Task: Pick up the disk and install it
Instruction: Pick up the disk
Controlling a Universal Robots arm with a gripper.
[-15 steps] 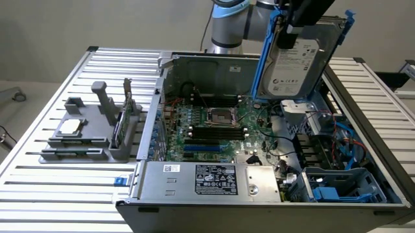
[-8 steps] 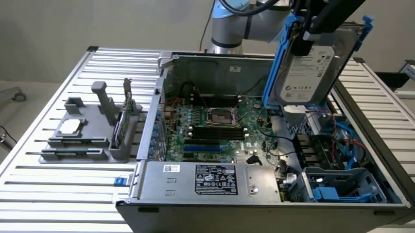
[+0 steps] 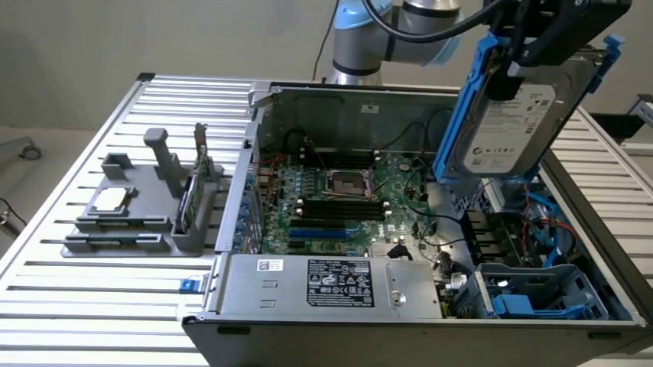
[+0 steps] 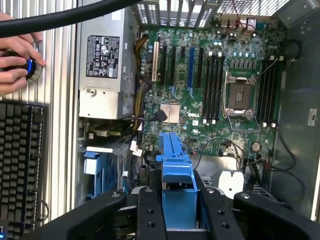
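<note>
The disk [image 3: 513,126], a silver-grey drive with a white label in a blue carrier, hangs upright and slightly tilted above the right side of the open computer case [image 3: 357,99]. My gripper [image 3: 546,46] is shut on its upper end. In the wrist view the blue carrier [image 4: 176,172] sticks out between the two black fingers [image 4: 150,212] of the gripper [image 4: 179,212], above the motherboard [image 4: 215,90]. The disk is clear of the case and touches nothing in it.
A drive bay with blue rails [image 3: 536,294] sits at the case's near right corner, beside the power supply [image 3: 326,283]. A grey fixture [image 3: 138,210] at the exterior view's left holds a square chip [image 3: 110,199] and a green card [image 3: 186,200]. A hand [image 4: 15,57] and keyboard [image 4: 22,160] lie outside the case.
</note>
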